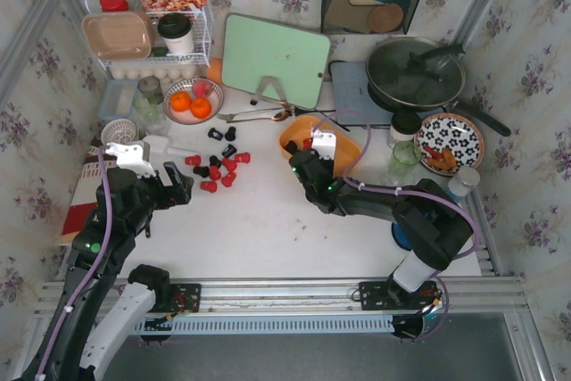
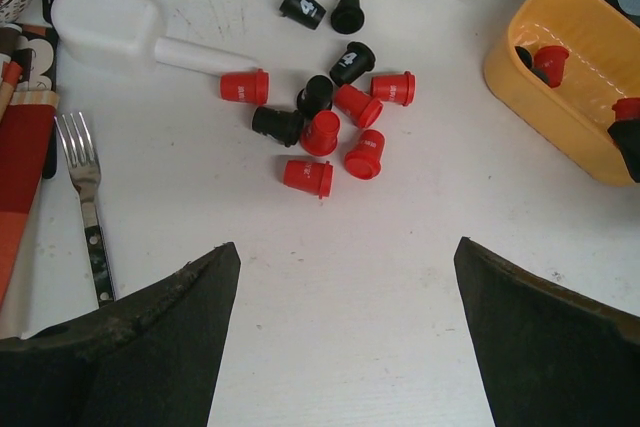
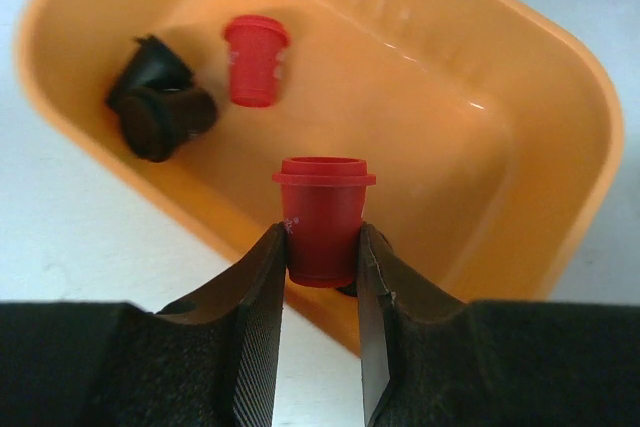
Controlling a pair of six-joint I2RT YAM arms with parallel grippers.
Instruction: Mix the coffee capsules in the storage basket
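The storage basket (image 3: 430, 57) is glossy orange-yellow. Inside it lie one red capsule (image 3: 255, 59) and three black capsules (image 3: 160, 112). At the basket's near rim, a second red capsule (image 3: 322, 217) sits between the matte black fingers (image 3: 255, 327) of the right gripper (image 3: 322, 237). Left of the basket, the loose capsules (image 2: 320, 132) are a mix of glossy red and black on the white table (image 2: 330, 297), and one black pod (image 2: 352, 59) bears a white numeral 4. Beyond the basket stands a pale green cutting board (image 1: 275, 60). Right of the basket, a plate (image 1: 464, 127) shows white flowers on black. The wallpaper (image 1: 535, 78) is cream with mauve floral sprigs.
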